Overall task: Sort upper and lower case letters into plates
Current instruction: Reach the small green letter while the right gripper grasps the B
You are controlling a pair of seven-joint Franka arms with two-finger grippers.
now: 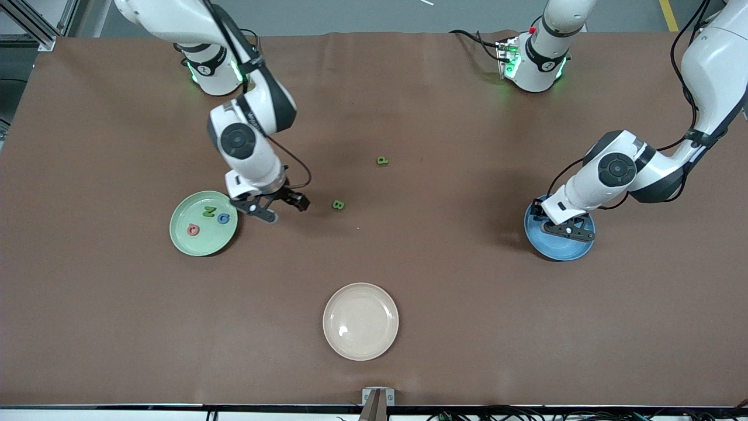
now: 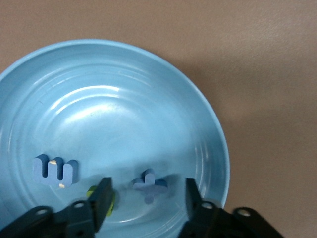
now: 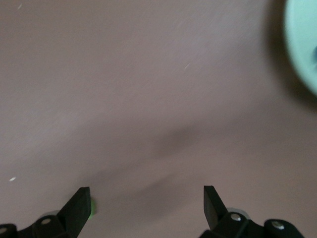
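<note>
Two plates in play: pale green plate point(image 1: 203, 224) left of frame centre w/ three letters in it; blue plate point(image 1: 559, 237) at right, holding a blue w point(image 2: 55, 170), a blue t point(image 2: 149, 186) and sth yellow-green, mostly hidden. Right gripper point(image 1: 274, 206) just beside green plate, over bare bench point(image 1: 467, 304), jaws wide, empty. Left gripper point(image 2: 147, 196) over blue plate, jaws wide, empty. Green B point(image 1: 338, 204) and green P point(image 1: 382, 160) loose mid-bench. Cream plate point(image 1: 360, 321) lower centre.

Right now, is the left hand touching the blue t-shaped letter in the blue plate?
Apart. In the left wrist view the left hand is open, and the blue t-shaped letter lies in the blue plate between the fingers, with a gap showing on each side.
</note>
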